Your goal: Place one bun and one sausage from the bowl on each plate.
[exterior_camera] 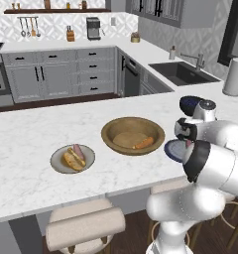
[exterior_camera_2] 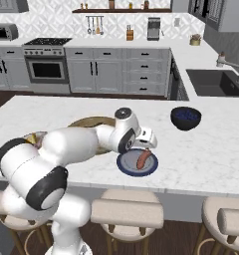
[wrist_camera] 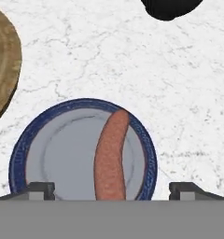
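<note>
Hand view: the tool [wrist_camera: 112, 191] hangs over the blue-rimmed plate [wrist_camera: 25, 154], its two tips spread wide to either side of a sausage [wrist_camera: 111, 158] that lies free on the plate; nothing is gripped.
Step in hand: the sausage looks just set down on the blue-rimmed plate, so this plate is judged half served, with its bun not yet there.
Beige plate: in the left base view the beige plate [exterior_camera: 59, 166] sits on the white marble table [exterior_camera: 22, 134], left of the wooden bowl [exterior_camera: 111, 126], and carries one bun [exterior_camera: 71, 159] beside one sausage [exterior_camera: 80, 151]; this plate looks finished.
Wooden bowl: between the two plates, it holds an orange-brown bun [exterior_camera: 143, 143] lying at its right inner side.
Next move: by my reading, the tool must lift clear of the blue-rimmed plate, swing left to the wooden bowl, and close on the bun there.
Count, plates: two.
Count, sausages: two, one on each plate.
Count, buns: two that can be made out, one on the beige plate and one in the wooden bowl.
Also on the table: a small dark blue bowl [exterior_camera_2: 185, 118], well apart beyond the blue-rimmed plate.
</note>
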Controlling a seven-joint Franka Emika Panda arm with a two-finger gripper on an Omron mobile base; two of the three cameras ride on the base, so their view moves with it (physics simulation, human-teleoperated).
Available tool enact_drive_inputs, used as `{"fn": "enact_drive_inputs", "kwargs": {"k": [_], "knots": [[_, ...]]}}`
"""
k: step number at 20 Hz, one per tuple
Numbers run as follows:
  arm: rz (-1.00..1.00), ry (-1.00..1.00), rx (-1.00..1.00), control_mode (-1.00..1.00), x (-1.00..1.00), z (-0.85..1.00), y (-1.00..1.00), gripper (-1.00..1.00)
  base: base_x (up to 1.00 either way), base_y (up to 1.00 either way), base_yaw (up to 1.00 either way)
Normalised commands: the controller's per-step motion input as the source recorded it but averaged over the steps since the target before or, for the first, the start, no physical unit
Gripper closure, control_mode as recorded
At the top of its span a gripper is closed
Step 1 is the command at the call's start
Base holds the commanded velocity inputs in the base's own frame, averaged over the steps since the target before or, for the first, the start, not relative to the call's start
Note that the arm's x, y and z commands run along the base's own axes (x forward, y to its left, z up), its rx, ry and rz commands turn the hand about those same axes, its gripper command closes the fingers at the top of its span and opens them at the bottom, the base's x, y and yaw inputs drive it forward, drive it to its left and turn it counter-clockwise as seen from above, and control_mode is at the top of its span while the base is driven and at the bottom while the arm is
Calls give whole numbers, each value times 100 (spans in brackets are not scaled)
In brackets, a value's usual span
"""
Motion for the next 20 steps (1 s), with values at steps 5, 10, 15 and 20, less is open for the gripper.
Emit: {"fn": "enact_drive_inputs", "kwargs": {"k": [5, 10, 15, 20], "knots": [[-5, -15, 0, -100, -22, 100, 99, -100, 0, 0, 0], [-10, -1, -1, -100, -1, 77, 100, -100, 0, 0, 0], [-15, 22, -1, -100, 16, -9, 100, -100, 0, 0, 0], [-13, 32, 0, -100, 53, -61, 93, -100, 0, 0, 0]]}}
